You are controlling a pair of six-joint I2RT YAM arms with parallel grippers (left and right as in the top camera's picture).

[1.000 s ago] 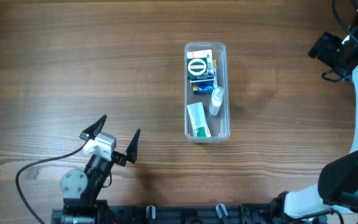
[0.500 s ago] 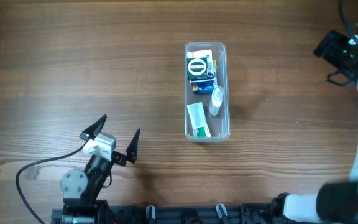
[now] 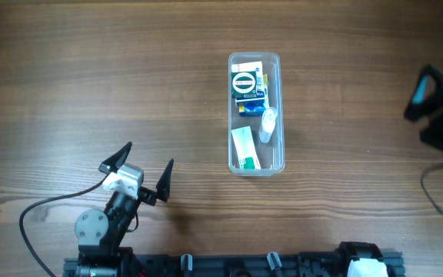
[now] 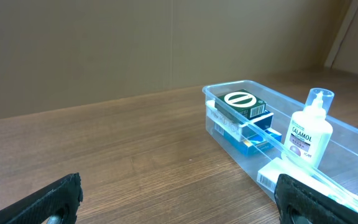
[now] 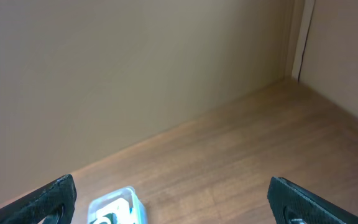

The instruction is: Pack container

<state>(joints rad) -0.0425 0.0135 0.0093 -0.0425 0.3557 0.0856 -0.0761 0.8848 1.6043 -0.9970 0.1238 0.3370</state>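
The clear long container [image 3: 276, 156] stands at the table's middle. It holds a green-and-white box [image 3: 245, 81], a blue box [image 3: 253, 102], a white pump bottle [image 3: 268, 125] and a white-and-green carton [image 3: 244, 148]. My left gripper [image 3: 138, 171] is open and empty near the front left, well apart from the container. In the left wrist view the container [image 4: 229, 89] and the bottle [image 4: 308, 132] lie ahead right of the left gripper [image 4: 179, 205]. My right gripper [image 3: 428, 106] is at the far right edge, raised; in the right wrist view the right gripper [image 5: 173, 205] is open and empty, with the container [image 5: 118, 206] far below.
The wooden table [image 3: 91, 77] runs bare around the container. A black cable [image 3: 33, 211] loops at the left arm's base. A beige wall [image 5: 135, 74] stands behind the table.
My right arm has risen and moved a little further right. The left arm and the container's contents have not moved.
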